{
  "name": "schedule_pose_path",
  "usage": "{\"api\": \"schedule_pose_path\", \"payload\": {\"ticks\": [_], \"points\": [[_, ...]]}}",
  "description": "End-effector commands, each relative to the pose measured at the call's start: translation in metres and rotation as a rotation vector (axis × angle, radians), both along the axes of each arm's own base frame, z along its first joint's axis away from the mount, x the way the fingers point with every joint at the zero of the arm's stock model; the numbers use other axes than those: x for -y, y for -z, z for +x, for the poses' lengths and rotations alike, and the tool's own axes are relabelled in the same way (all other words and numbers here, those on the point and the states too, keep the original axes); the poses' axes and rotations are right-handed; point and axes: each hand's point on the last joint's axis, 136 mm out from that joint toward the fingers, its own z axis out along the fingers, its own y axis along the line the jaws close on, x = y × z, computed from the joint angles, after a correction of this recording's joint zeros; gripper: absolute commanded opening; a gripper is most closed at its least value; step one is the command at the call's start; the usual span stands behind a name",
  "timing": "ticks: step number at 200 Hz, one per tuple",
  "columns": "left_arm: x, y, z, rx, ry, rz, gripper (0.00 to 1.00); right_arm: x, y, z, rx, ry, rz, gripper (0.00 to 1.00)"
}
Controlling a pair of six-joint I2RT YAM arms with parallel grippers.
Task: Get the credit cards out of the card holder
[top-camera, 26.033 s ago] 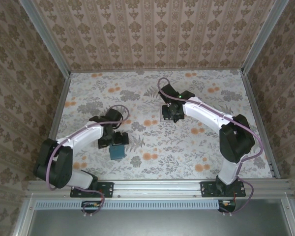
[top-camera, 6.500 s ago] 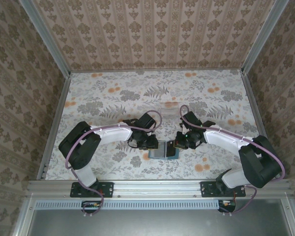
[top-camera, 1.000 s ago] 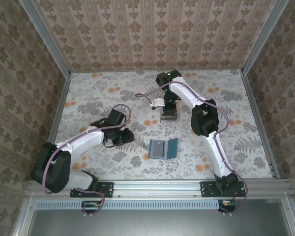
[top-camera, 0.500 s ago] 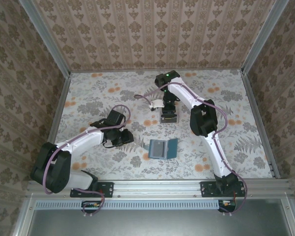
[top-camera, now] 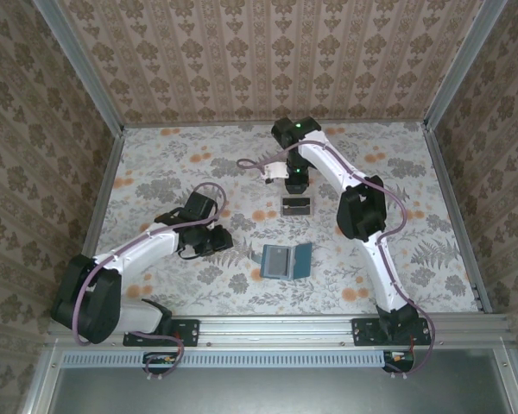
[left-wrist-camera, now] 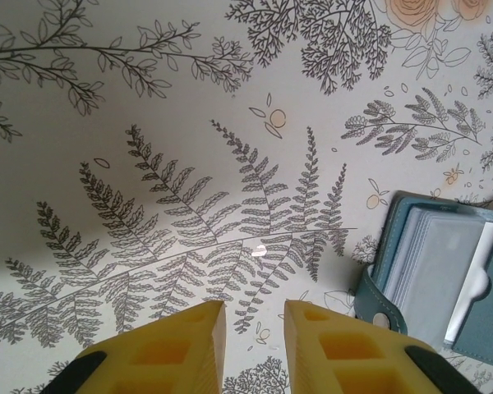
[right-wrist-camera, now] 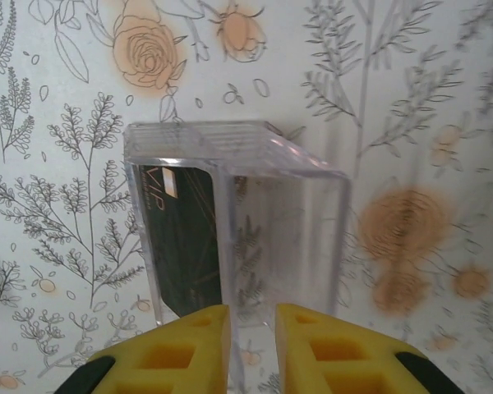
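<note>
Reading from above, we find the card holder (top-camera: 285, 260) lying open and flat on the table (top-camera: 155, 172), near the arm bases and between the two arms. We judge it is spread this way so the inner pockets face up and can be reached. At least one pale card (left-wrist-camera: 444, 258) sits in those pockets, so the task is not finished.

The left gripper (left-wrist-camera: 253, 345) hangs low beside the holder's left edge, apart from it. Its jaws are a little parted with nothing between them. It is probably placed to pin the holder for the next pull.

The right gripper (right-wrist-camera: 252, 345) hovers over the clear tray (right-wrist-camera: 312, 176), farther back on the table. Its jaws are narrowly parted and empty. A dark grey card (right-wrist-camera: 181, 246) lies in the tray's left compartment as the right wrist camera sees it, so we take the tray to be the drop spot.
</note>
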Motion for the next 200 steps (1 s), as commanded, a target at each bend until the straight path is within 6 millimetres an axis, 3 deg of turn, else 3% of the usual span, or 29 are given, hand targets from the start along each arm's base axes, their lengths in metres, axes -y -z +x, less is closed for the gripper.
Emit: {"api": "schedule_pose_path", "payload": {"ticks": [1,53,97,141,200], "points": [[0.003,-0.007,-0.001,0.008,0.019,-0.025,0.26,-0.001,-0.035,0.008,0.105,0.025,0.008,0.22],[0.023,-0.012,0.004,0.017,0.056,-0.052,0.26,-0.007,-0.047,0.004,0.153,0.184,0.105,0.22],[0.047,-0.014,0.004,0.022,0.115,-0.048,0.26,-0.016,-0.052,-0.016,0.201,0.398,0.25,0.25],[0.073,-0.015,0.005,0.026,0.161,-0.043,0.26,-0.016,-0.057,-0.047,0.167,0.691,0.419,0.26],[0.102,-0.012,-0.001,0.022,0.211,-0.023,0.26,-0.025,-0.061,-0.096,-0.009,1.007,0.674,0.26]]}}
